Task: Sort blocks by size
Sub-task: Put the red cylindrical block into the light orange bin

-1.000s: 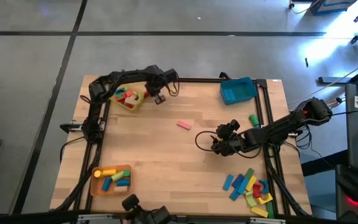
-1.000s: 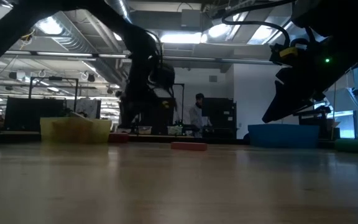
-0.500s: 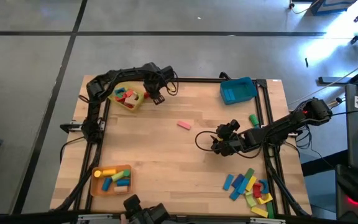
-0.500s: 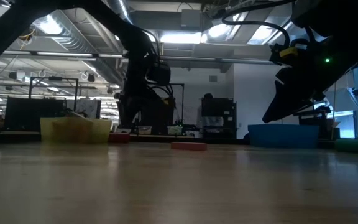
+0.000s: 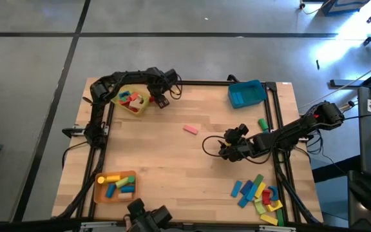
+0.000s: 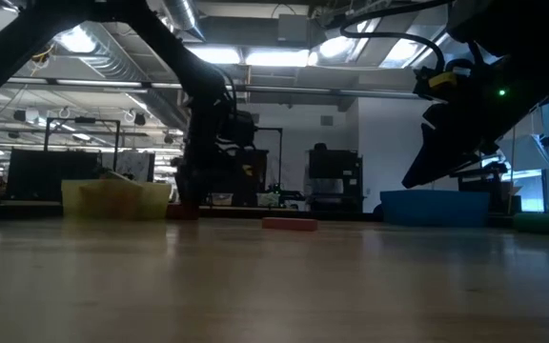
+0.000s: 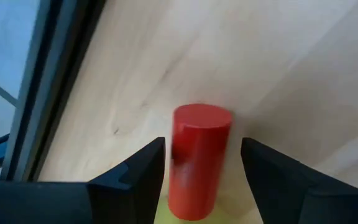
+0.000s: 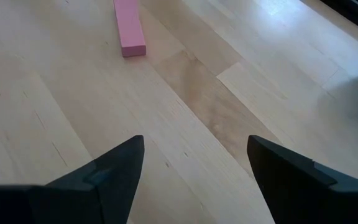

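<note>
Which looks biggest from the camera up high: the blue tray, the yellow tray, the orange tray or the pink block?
1. Orange tray, a little bigger than the next two.
2. Yellow tray and blue tray: too alike to rank, and an arm partly covers the yellow one.
3. Pink block, clearly the smallest.

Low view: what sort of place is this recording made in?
Probably a robotics lab or workshop hall: exposed ceiling ducts and strip lights, workstations with dark monitors behind the wooden table, bare concrete floor around it.
</note>
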